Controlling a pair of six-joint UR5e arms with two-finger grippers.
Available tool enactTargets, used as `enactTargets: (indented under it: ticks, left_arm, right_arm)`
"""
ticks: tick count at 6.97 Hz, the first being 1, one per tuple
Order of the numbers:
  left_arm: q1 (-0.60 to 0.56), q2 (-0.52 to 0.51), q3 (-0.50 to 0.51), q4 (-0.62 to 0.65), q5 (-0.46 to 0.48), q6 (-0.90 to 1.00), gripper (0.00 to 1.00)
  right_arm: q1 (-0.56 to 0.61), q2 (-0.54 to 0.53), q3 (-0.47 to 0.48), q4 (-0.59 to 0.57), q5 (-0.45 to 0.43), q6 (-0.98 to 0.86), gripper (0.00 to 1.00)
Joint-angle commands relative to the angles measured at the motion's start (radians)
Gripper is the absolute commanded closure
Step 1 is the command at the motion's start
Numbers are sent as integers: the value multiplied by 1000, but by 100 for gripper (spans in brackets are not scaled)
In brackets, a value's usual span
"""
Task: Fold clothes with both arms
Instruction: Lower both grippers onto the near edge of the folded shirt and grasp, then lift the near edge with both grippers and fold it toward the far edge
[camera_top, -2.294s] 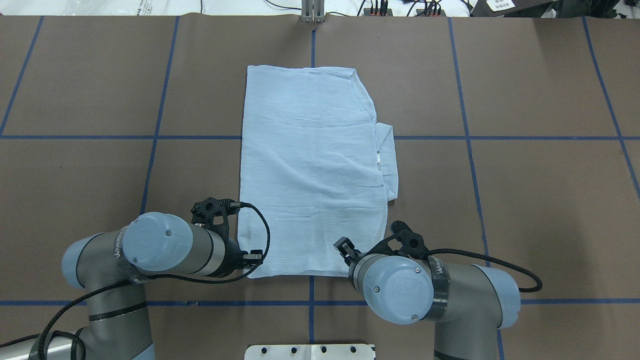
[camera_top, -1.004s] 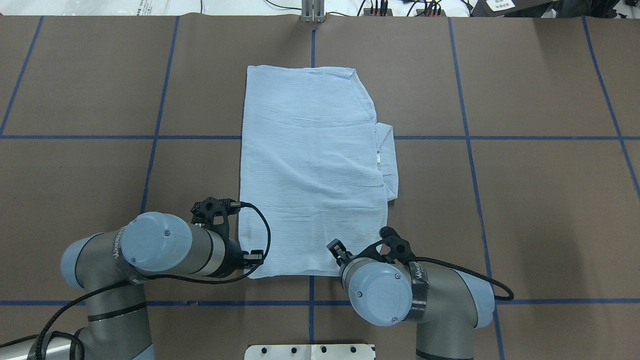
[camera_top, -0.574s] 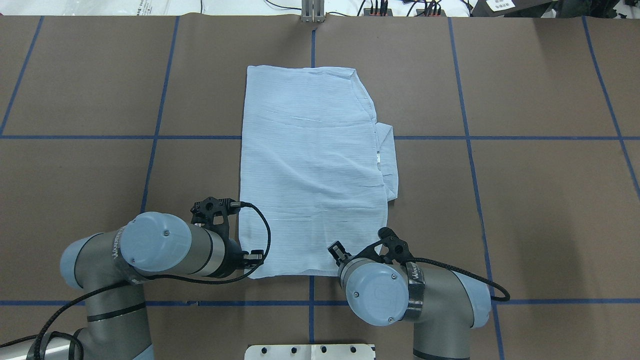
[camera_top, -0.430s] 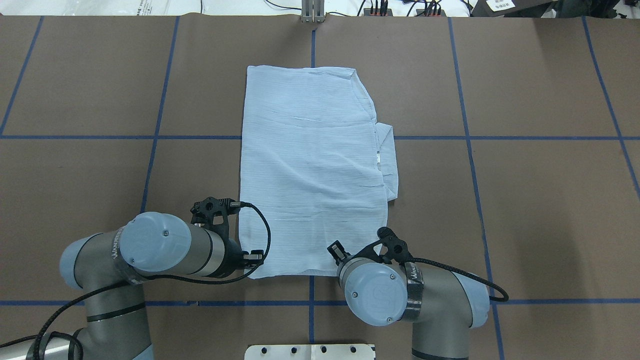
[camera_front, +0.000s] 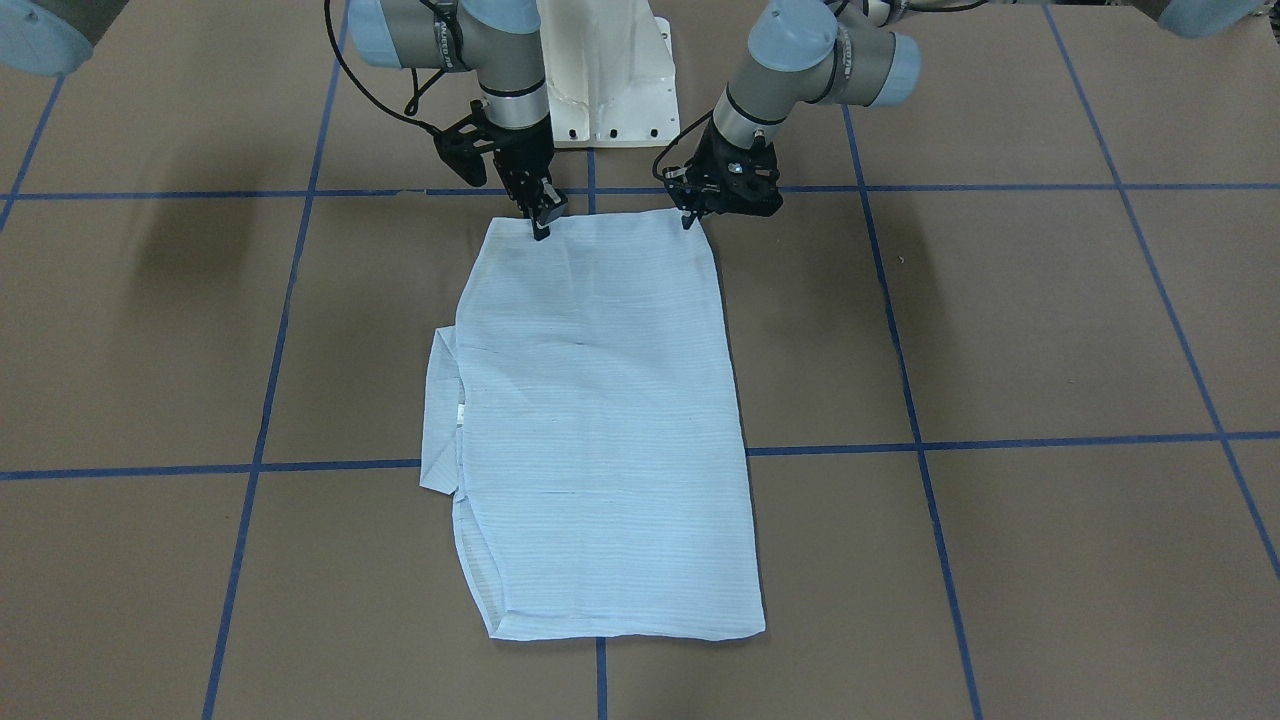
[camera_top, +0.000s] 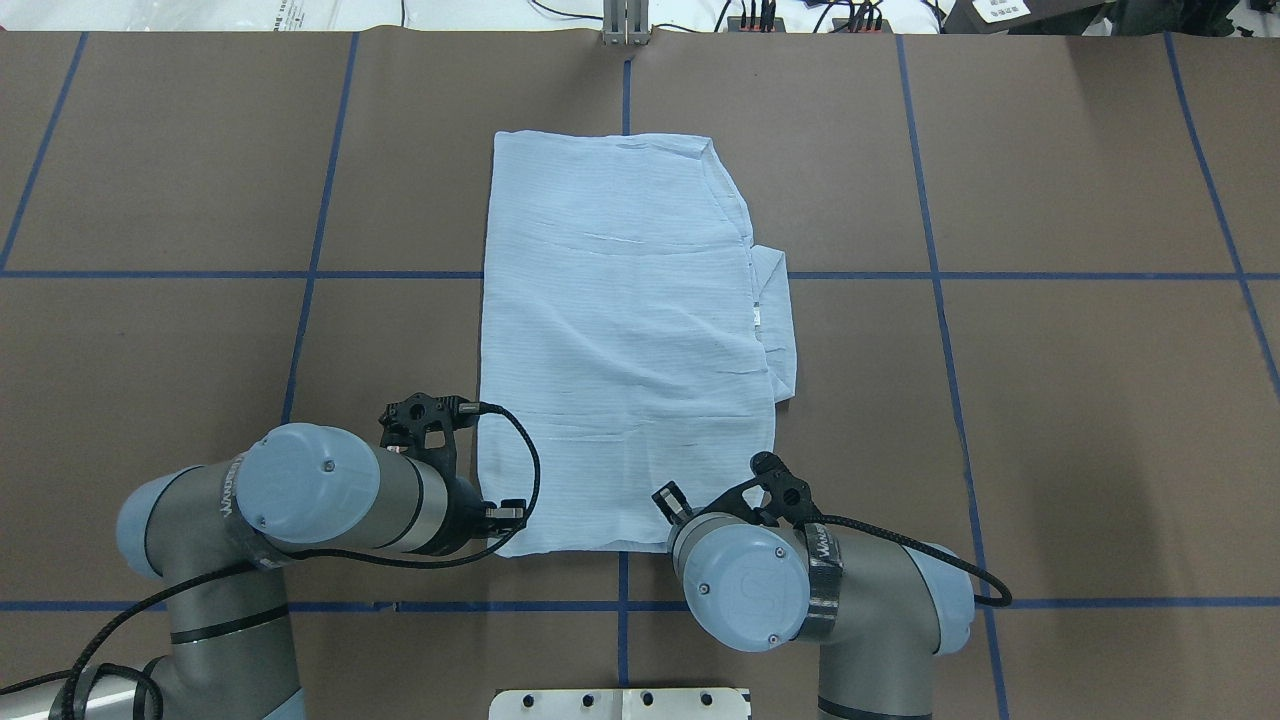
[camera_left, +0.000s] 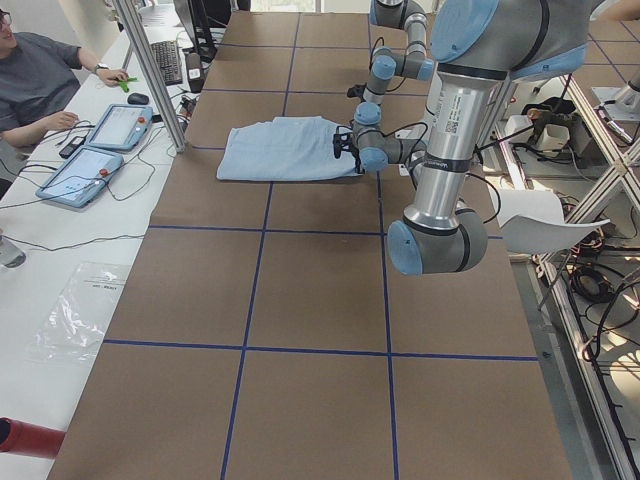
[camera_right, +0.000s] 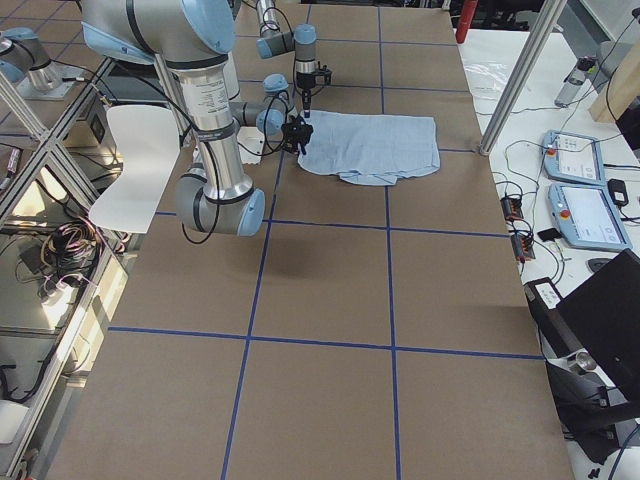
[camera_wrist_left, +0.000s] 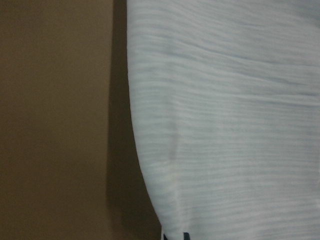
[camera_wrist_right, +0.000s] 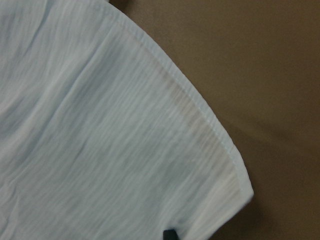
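Apparently grasping: left gripper (camera_front: 688, 216) and right gripper (camera_front: 541, 224) at the shirt (camera_front: 600, 430) hem, closure unclear; next, lift it forward evenly.

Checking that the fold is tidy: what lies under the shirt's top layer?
On the robot's right, a folded flap with a small white label pokes out from under the shirt's top layer. Anything else tucked beneath is covered, so I cannot tell.

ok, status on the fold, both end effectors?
Left end effector at shirt robot-side corner, right end effector at the same hem; open or shut unclear. Shirt flat, folded to a rectangle, collar sticking out right. Nothing in the way.
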Motion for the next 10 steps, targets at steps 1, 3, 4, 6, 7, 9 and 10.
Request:
enactTargets:
  ticks: [1, 3, 4, 6, 7, 9, 10]
  left_arm:
    - [1, 1, -6, 0, 0, 1, 100]
    - [1, -6, -6, 0, -6, 1, 100]
    - [1, -9, -20, 3, -8, 2, 100]
    - [1, -11, -95, 88, -53, 2, 100]
    - [1, -11, -123, 107, -63, 2, 100]
    - [3, -6, -207, 148, -89, 2, 100]
    - [3, -8, -300, 232, -125, 1, 100]
  right_arm:
    - [3, 15, 4, 1, -22, 10, 100]
    - [20, 19, 18, 0, -22, 10, 100]
    - [25, 17, 30, -8, -21, 10, 100]
    - [29, 2, 88, -28, -12, 4, 100]
    - [29, 0, 135, -91, -10, -3, 100]
    - [-18, -1, 289, -240, -10, -6, 100]
    - [-42, 0, 390, -337, -8, -6, 100]
